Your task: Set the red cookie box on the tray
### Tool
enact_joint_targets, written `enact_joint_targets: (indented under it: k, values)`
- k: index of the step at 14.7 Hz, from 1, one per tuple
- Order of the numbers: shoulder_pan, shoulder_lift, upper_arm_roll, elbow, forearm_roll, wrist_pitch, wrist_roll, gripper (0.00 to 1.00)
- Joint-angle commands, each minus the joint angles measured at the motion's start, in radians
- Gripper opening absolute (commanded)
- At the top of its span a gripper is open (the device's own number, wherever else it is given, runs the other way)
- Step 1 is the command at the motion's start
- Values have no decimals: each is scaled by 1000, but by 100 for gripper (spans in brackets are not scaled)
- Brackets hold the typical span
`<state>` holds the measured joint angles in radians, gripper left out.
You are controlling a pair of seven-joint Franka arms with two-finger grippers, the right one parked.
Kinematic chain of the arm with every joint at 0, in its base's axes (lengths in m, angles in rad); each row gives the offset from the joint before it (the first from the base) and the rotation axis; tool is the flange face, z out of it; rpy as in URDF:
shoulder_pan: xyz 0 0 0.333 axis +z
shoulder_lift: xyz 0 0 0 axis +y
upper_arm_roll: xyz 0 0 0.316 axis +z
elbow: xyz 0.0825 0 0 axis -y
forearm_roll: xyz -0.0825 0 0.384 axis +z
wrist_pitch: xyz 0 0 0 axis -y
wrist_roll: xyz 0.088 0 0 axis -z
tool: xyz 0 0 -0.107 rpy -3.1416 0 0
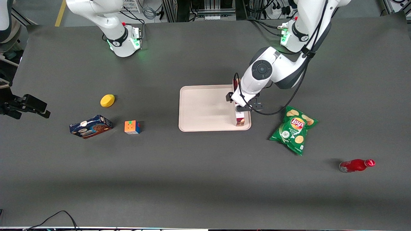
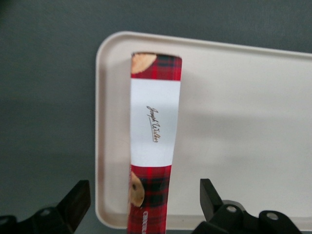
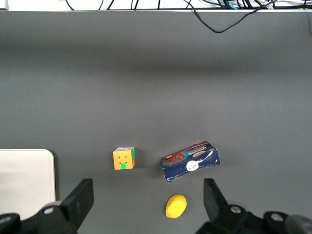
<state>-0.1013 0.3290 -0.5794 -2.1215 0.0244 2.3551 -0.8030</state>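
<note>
The red cookie box (image 1: 240, 121) lies flat in the tray (image 1: 205, 109), along the tray's rim toward the working arm's end of the table. The left wrist view shows its plaid top and white label (image 2: 155, 122) resting on the pale tray (image 2: 243, 122). My left gripper (image 1: 239, 108) hovers just above the box, and the arm hides most of the box in the front view. The gripper (image 2: 144, 187) is open, with one black finger (image 2: 78, 200) on each side of the box and a clear gap to the box on both sides.
A green chips bag (image 1: 294, 129) lies close to the tray toward the working arm's end, with a red bottle (image 1: 356, 165) nearer the front camera. A cube (image 1: 132, 127), a dark blue cookie box (image 1: 91, 126) and a yellow object (image 1: 107, 100) lie toward the parked arm's end.
</note>
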Motion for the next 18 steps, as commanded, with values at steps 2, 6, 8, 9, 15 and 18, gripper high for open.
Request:
enact_joint_targets:
  k: [2,6,8,9,15,18]
  values:
    - [41,-97,7,152,15,-276,-1,100]
    - [66,-243,127,166,-1,-345,176,100]
    - [84,-300,217,192,-55,-417,298,100]
    - [84,-326,277,219,-82,-472,389,100]
    - [83,-380,461,431,-80,-747,539,100]
    - [80,-387,509,463,-77,-749,599,100]
